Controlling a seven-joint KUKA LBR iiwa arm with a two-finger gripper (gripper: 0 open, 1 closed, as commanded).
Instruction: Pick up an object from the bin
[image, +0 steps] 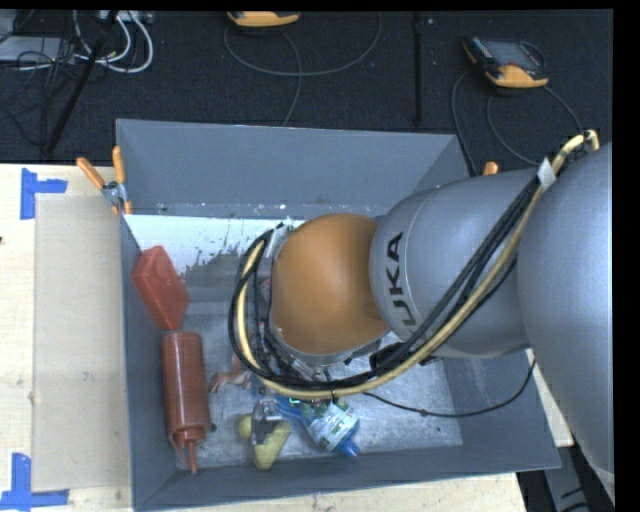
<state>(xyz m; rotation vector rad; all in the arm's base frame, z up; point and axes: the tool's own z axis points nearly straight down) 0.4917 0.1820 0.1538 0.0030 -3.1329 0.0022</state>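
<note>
Step in hand: approach and descent onto a target; no lift is under way. My gripper sits low in the bin, below my orange wrist cover, which hides most of it. Gripper state: I cannot tell whether it is spread or pressed together, and nothing can be confirmed as pinched. Directly under the gripper, and apparently touching it, lies a small yellow-green rounded object; I judge this to be the task's thing. Just beside the gripper, on the side my arm reaches in from, lies a blue and white crumpled item, close against the yellow-green object. On the opposite side, near but apart, a dark red squeeze bottle lies flat along the bin wall, with a red angular block beyond its far end. The next move calls for a firm closure on the yellow-green object alone, excluding the blue and white item, followed by a straight vertical lift.
</note>
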